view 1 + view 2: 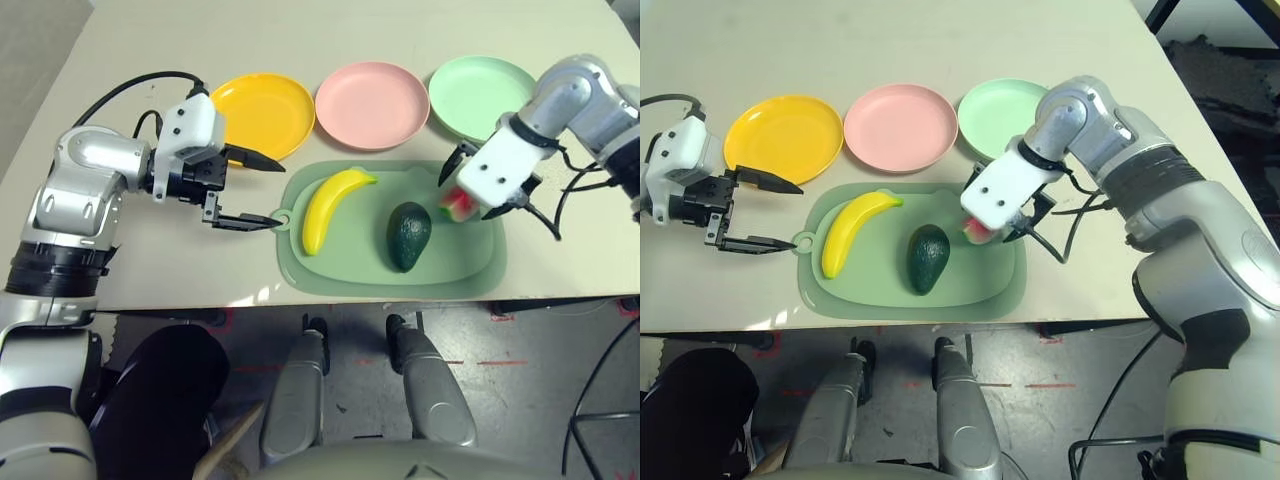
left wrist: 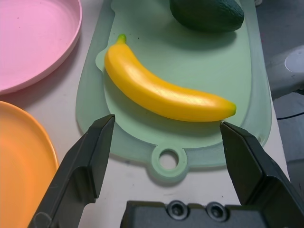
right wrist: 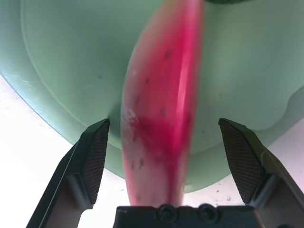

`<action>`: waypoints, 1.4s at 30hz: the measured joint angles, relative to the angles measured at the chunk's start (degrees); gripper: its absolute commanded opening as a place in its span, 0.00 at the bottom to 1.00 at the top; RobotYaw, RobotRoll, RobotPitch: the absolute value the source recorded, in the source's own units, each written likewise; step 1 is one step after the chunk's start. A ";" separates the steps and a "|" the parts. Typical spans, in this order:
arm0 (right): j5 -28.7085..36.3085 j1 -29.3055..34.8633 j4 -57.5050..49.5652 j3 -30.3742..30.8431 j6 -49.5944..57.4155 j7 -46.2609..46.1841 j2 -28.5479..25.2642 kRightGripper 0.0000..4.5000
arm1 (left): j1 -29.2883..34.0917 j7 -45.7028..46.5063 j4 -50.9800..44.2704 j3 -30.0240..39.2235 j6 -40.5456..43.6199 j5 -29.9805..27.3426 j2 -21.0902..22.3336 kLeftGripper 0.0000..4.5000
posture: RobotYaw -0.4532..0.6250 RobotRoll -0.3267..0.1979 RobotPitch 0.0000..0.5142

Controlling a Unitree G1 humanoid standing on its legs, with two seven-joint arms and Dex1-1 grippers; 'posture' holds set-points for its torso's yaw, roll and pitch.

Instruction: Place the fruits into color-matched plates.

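- I have my right gripper [image 3: 161, 142] spread wide, straddling the watermelon wedge [image 3: 161, 104], which sits untouched between the jaws on the cutting mat [image 3: 61, 57], ready to pinch.
- My left gripper [image 2: 166, 142] waits spread; the banana [image 2: 166, 92] lies just beyond its tips.

A smooth, glossy plastic skin is seen on the banana [image 2: 166, 95], while a dull, finely pebbled surface is shown by the avocado [image 1: 408, 234]. The three plates [image 1: 372, 104] and the green cutting mat [image 2: 247, 71] are finished in matt plastic. The desk [image 1: 150, 260] is surfaced in a plain matt beige, and the forearms are cased in brushed silver metal.
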 measured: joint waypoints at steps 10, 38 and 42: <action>-1.57 1.08 0.43 -1.96 1.49 0.16 0.13 0.75 | 0.00 -0.01 0.03 0.12 -0.01 0.00 0.03 1.00 | 0.35 0.62 0.65; 3.16 -4.99 0.32 3.17 6.64 0.08 -1.62 0.51 | -0.01 0.03 1.67 0.27 -1.13 0.73 0.10 1.00 | 0.35 0.62 0.64; 3.13 -6.90 3.41 2.78 6.88 0.09 0.85 0.51 | -0.01 0.64 1.68 0.39 -1.10 0.78 0.02 1.00 | 0.34 0.62 0.63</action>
